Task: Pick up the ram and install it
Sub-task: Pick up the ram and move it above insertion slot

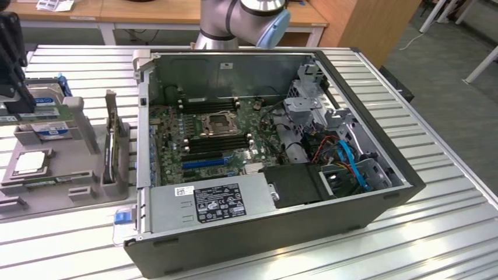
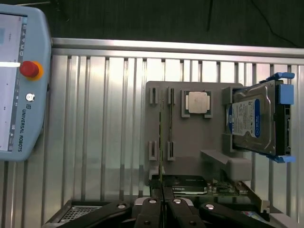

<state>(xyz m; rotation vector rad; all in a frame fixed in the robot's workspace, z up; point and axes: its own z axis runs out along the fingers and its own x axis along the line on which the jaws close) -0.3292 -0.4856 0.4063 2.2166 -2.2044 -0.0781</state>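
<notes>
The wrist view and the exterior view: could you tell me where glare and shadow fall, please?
Exterior view: strong glare on the ribbed table, with the computer case shaded inside. Wrist view: bright streaks along the table, dark background beyond it, and the ram in the fingers is a dim edge.

- Computer case [image 1: 311,233]: lying open on the ribbed metal desk [image 1: 451,233], showing its inside.
- Motherboard [image 1: 167,116]: lying flat within, with a processor socket [image 1: 216,123] sitting near its middle.
- Power supply [image 1: 210,201]: sitting against the near wall, labels facing up.
- Blue cables [image 1: 354,166]: curving at the exterior view's right.
- Grey holder tray [image 2: 199,137]: resting beside the case, carrying a blue-labelled hard drive [image 2: 254,118] standing on edge and a square processor [image 2: 197,102] lying flat.
</notes>
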